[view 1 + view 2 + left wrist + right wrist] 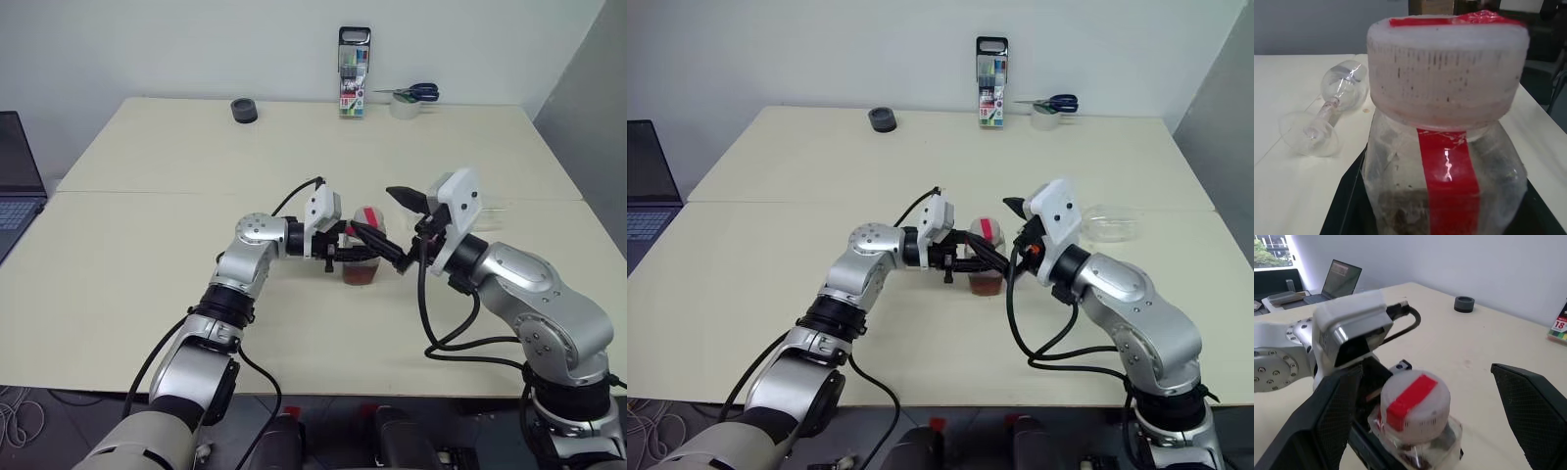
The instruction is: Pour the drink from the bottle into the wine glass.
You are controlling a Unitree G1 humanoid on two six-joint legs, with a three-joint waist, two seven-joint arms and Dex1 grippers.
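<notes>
While gripped upright by the shut left tool (377, 250) on the counter (147, 245), capped bottle (362, 257) directly under wide-open, empty right tool (1425, 396); cap off first, probably. Wine glass (1327, 115) toppled beyond, just beside.

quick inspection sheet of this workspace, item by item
surface: pale table, seam across it.
job's things: bottle upright, white cap still on, red strip over cap and side, a little reddish-brown drink at the bottom; wine glass lying on its side on the table.
clutter: marker case, scissors on a tape roll, small dark round item, all at the far edge.
grippers: left pincer shut on the bottle's body; right pincer open, a finger on each side of the cap, not touching.
cables: black cable looped under the right arm; another at the left wrist.
surroundings: laptop on the left, white wall.
</notes>
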